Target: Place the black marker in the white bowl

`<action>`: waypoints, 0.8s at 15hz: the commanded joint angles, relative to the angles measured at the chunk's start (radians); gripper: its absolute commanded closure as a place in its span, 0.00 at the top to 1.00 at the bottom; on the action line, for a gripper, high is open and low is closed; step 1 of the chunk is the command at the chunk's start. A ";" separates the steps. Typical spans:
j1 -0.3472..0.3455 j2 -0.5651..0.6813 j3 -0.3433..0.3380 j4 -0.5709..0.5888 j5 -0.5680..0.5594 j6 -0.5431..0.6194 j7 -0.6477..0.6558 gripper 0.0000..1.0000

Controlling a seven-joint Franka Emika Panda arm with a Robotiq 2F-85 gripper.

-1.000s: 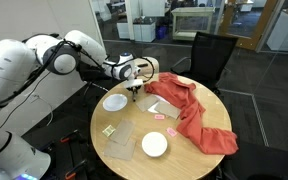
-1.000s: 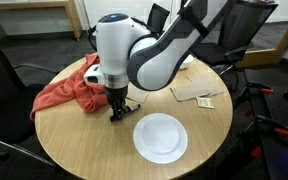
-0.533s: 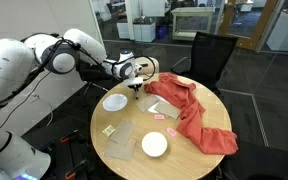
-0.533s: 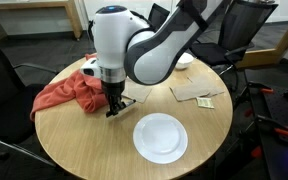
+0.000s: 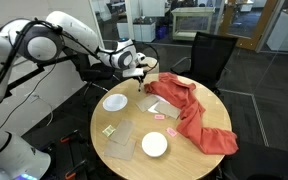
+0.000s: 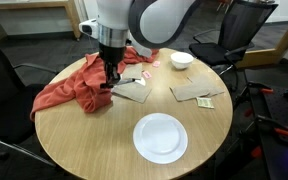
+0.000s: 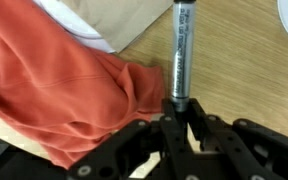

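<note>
The arm (image 5: 74, 32) is seen reached out and raised, the gripper (image 6: 109, 80) pointed straight down, its fingers (image 7: 199, 120) clamped on one end of the marker (image 7: 180, 50).

Soft, even indoor light falls from overhead in both exterior views. The round wooden table (image 6: 84, 150) is bright, with only faint shadows under what lies on it, and a white dish (image 6: 160, 137) looks nearly washed out. The floor around is dimmer. Both pictures are small and grainy. In the close wrist view, the black marker (image 7: 180, 50) carries a pale streak of glare, while the gripper (image 7: 180, 118) is dark and slightly soft.
</note>
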 commanded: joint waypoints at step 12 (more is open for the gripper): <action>-0.014 -0.498 -0.243 -0.580 -0.101 0.263 0.396 0.05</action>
